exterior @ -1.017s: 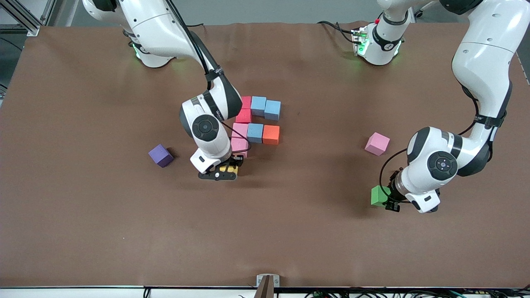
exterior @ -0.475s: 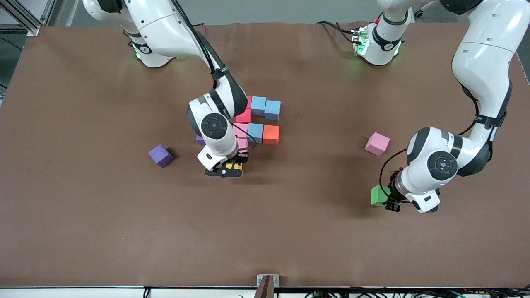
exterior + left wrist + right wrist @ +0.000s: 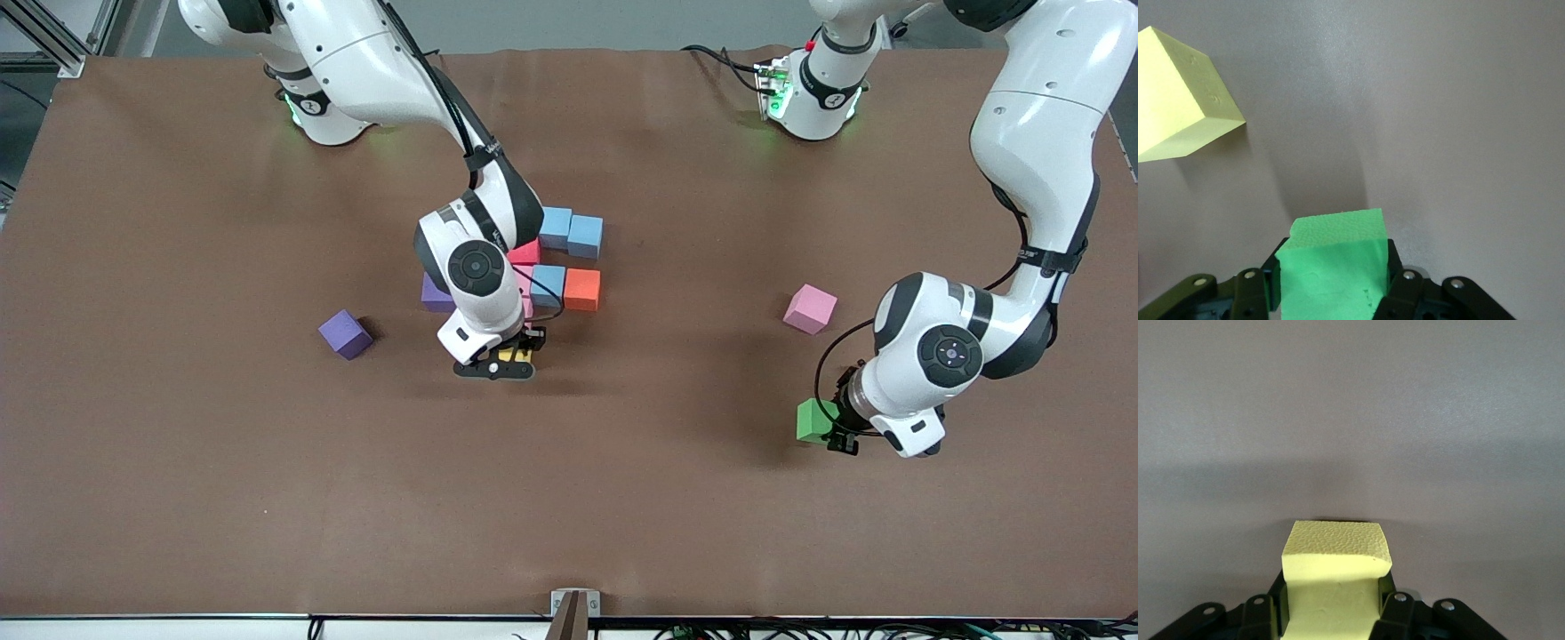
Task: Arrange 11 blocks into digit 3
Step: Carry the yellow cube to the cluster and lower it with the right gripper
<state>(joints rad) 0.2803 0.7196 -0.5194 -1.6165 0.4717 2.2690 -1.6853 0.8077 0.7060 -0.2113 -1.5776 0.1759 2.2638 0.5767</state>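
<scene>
Right gripper (image 3: 508, 356), clamped on a yellow block (image 3: 1335, 577), hangs just nearer the camera than the half-built digit 3 (image 3: 556, 262), while the left gripper (image 3: 836, 425), well apart, squeezes the green block (image 3: 814, 420), waiting.

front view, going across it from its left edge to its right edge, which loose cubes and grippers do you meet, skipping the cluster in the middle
purple cube → right gripper holding a yellow cube → pale pink cube → green cube → left gripper gripping it

White arms, black joints, cables
</scene>
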